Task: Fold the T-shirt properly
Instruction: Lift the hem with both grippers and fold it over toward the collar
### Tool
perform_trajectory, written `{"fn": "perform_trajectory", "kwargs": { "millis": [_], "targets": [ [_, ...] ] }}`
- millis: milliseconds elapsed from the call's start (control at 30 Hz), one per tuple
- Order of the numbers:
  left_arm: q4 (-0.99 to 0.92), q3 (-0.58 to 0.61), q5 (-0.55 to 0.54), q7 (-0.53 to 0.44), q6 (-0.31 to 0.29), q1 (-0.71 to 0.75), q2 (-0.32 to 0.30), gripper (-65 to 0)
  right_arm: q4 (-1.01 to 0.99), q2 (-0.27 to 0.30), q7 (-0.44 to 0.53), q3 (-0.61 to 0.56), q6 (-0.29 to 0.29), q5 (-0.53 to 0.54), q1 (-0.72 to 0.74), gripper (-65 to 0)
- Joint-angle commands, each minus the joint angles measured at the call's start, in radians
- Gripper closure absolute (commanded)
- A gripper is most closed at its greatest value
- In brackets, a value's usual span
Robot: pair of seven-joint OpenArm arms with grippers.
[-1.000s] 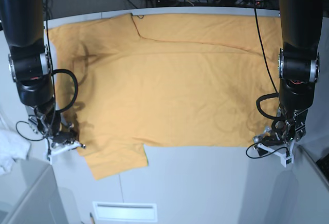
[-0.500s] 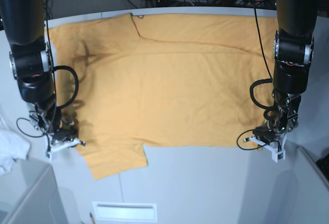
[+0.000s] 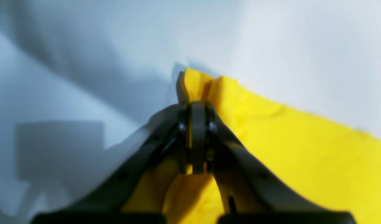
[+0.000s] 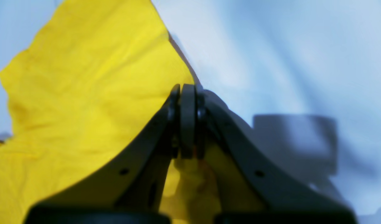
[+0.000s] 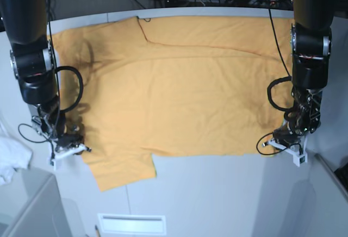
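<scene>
The right hand (image 4: 188,93) is pinched tight on the edge of the yellow T-shirt (image 4: 84,93) — rumpled cloth spreads left, pale counter (image 4: 286,62) lies right.

Even, cool overhead light; soft arm shadows fall on the T-shirt (image 5: 179,95) and table (image 5: 217,193). Both wrist views are blurred, oversaturated yellow, with near gripper parts defocused.
</scene>
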Motion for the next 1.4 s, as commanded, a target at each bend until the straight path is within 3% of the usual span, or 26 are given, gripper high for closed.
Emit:
{"fn": "perform_trajectory", "kwargs": {
  "millis": [0,233,467,633,967,1233,1367],
  "targets": [
    [0.065,-0.014,-0.009,-0.016,-0.011,-0.006,-0.011,0.0,0.013,0.01,0.023,0.005,0.01,0.01,0.041,0.0],
    [0.224,-0.023,-0.01,0.084,-0.011,0.038,-0.035,0.0,0.065,0.019,0.017,0.002,0.01,0.008,0.028,0.0],
    [0.49,-0.279,-0.004,0.236,-0.005,0.181,-0.041,0.0,0.216,0.071,-0.021,0.006,0.009,0.01,-0.038,0.0],
    [0.679,-0.362,-0.009,0.314,-0.005,0.277,-0.038,0.0,0.289,0.09,-0.03,0.071,0.007,0.011,-0.086,0.0],
    [1.015,-0.595,-0.012,0.506,-0.006,0.428,-0.011,0.0,0.427,0.098,-0.158,0.212,0.007,0.008,-0.176,0.0],
    [1.156,-0.653,-0.019,0.537,-0.009,0.561,0.008,0.0,0.446,0.119,-0.169,0.247,0.007,0.01,-0.207,0.0],
    [1.195,-0.676,-0.127,0.533,-0.009,0.629,0.005,0.0,0.481,0.121,-0.185,0.247,0.007,0.011,-0.236,0.0]
  ]
}}
